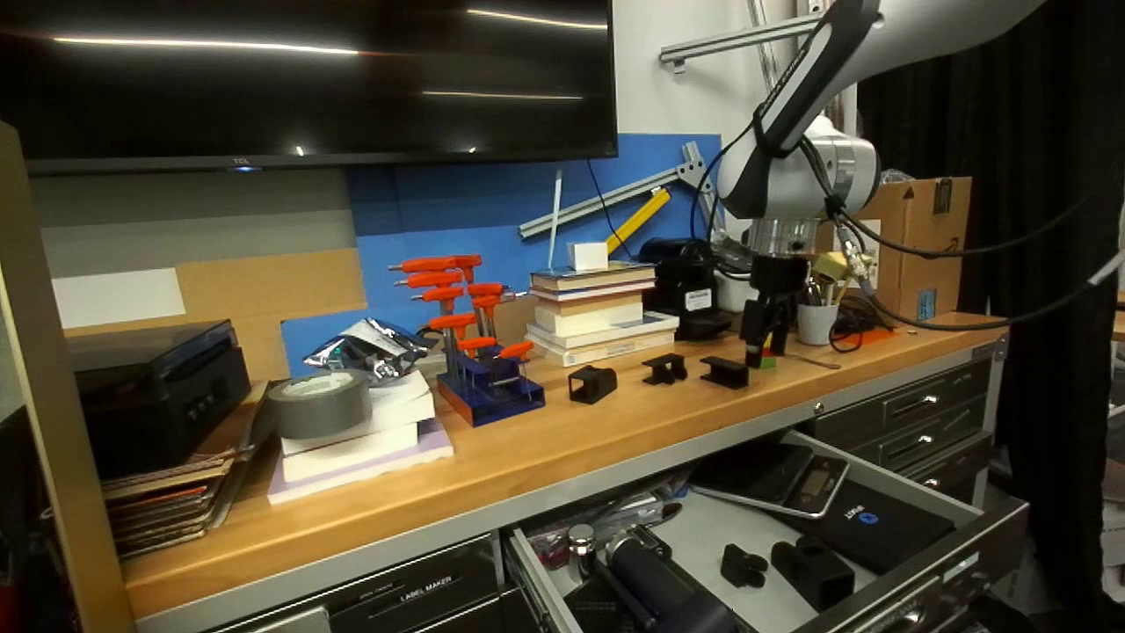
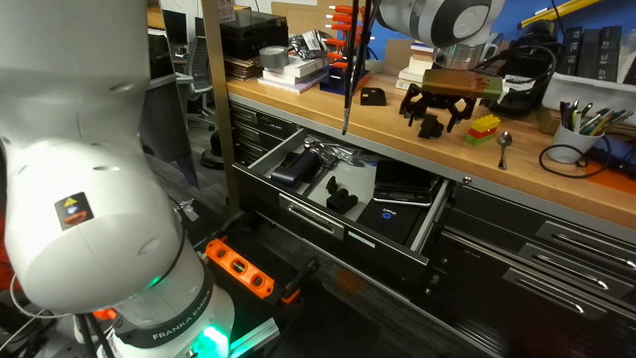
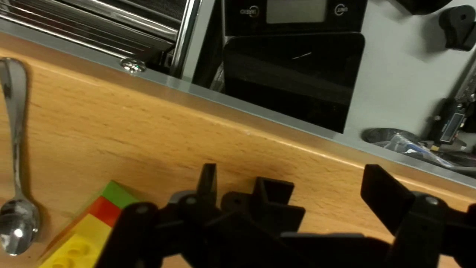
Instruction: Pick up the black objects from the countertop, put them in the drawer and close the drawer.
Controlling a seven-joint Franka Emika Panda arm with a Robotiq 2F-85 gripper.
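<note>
Wrist view: a small black object lies on the counter near its front edge, showing in the gap between the fingers, nearer to one of them than to the opposite one. The fingers are spread wide and have hold of nothing; whether one touches the object I cannot tell.

In an exterior view, black objects form a row on the counter: a hollow black block near a blue stand of red-handled tools, a black bracket in the middle, and a flat-topped black piece at the end nearest the fingers.

Below the counter, in both exterior views, the drawer stands pulled out. In it lie a small black part and a larger black part close beside each other, and a scale that overlaps a black case with pale lettering.

Near the fingers on the counter stands a stack of yellow, red and green toy bricks, with a spoon next to it and a pale cup of pens farther along. Toward the opposite end, a roll of grey tape rests on books. A dark screen is on the wall above.
</note>
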